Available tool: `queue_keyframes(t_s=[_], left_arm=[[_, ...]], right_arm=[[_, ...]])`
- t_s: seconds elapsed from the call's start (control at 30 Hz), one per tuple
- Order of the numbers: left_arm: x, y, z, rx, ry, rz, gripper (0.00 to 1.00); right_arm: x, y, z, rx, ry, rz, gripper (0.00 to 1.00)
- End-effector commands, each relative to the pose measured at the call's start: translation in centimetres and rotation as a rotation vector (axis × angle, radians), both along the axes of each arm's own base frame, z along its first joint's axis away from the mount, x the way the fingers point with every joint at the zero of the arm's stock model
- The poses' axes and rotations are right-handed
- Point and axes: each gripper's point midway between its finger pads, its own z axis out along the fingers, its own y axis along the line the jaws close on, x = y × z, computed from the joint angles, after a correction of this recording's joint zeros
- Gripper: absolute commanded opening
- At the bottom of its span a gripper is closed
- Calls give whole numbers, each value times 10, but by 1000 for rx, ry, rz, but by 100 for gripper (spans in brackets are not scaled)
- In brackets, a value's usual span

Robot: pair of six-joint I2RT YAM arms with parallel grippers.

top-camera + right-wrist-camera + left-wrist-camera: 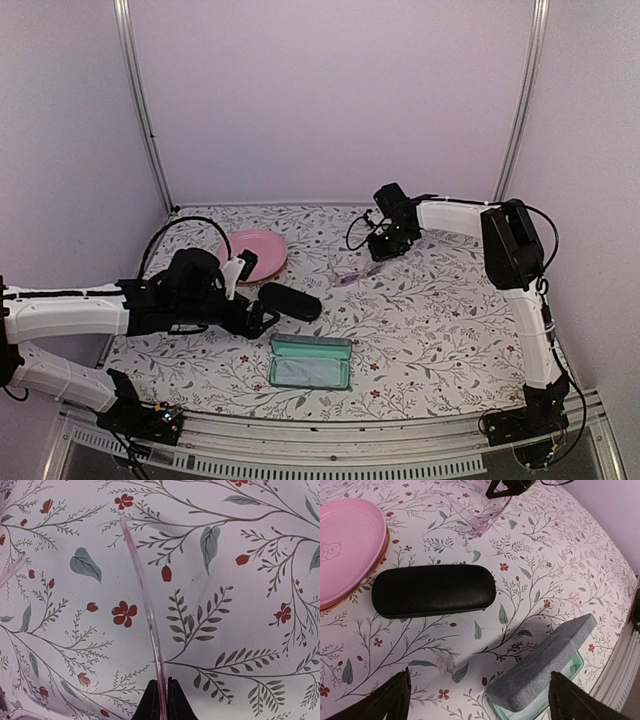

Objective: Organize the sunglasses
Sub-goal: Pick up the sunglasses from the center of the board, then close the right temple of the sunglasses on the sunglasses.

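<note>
A pair of sunglasses (350, 276) with a pale translucent pinkish frame lies on the flowered table, right of centre. My right gripper (384, 246) is down at the pair's far right end. In the right wrist view it (162, 700) is shut on one thin temple arm (145, 605), which runs up and away from the fingertips over the cloth. The left wrist view shows the frame (470, 510) at its top edge. My left gripper (479, 685) hangs open over bare table, between the black oval case (434, 590) and the grey-blue case (542, 665), with nothing in it.
The grey-blue rectangular case (311, 361) lies open near the front, showing a teal lining and a pale cloth inside. The black oval case (290, 301) is shut. A pink plate (255, 252) sits at the back left. White walls and metal posts close in the table.
</note>
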Motion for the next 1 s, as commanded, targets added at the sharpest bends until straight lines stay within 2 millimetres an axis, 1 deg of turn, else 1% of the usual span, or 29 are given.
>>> queue_keyframes(t_s=[0.0, 0.03, 0.07, 0.13, 0.23, 0.37, 0.43, 0.5, 0.53, 0.67, 0.7, 0.83, 0.97], left_arm=[[8, -2, 11, -11, -27, 2, 97], [8, -1, 11, -9, -26, 5, 97], [8, 0, 11, -7, -27, 10, 97], [9, 2, 13, -3, -32, 22, 98], [12, 6, 16, 7, -40, 46, 99], [17, 12, 29, 6, -74, 86, 99], [20, 14, 38, -9, -94, 104, 99], [21, 15, 46, -25, -108, 114, 99], [22, 15, 49, -34, -112, 119, 99], [23, 8, 60, -85, -108, 115, 99], [22, 4, 61, -96, -101, 105, 99], [22, -8, 62, -126, -81, 81, 98], [20, -19, 66, -145, -95, 65, 98]], right_arm=[[2, -6, 9, -11, -11, -10, 7], [3, -5, 24, 0, -34, -11, 6], [3, -5, 32, 6, -46, -11, 5], [2, -7, 37, 7, -50, -14, 3], [-2, -9, 50, 11, -66, -14, 2], [-9, -16, 76, 28, -118, -32, 1], [-15, -18, 93, 58, -148, -33, 0], [-22, -20, 106, 79, -163, -30, 0], [-26, -20, 118, 92, -180, -28, 0], [-44, -19, 140, 136, -210, -17, 0], [-51, -18, 142, 151, -208, -7, 0], [-73, -3, 154, 188, -216, 30, 0], [-89, 7, 167, 205, -232, 58, 0]])
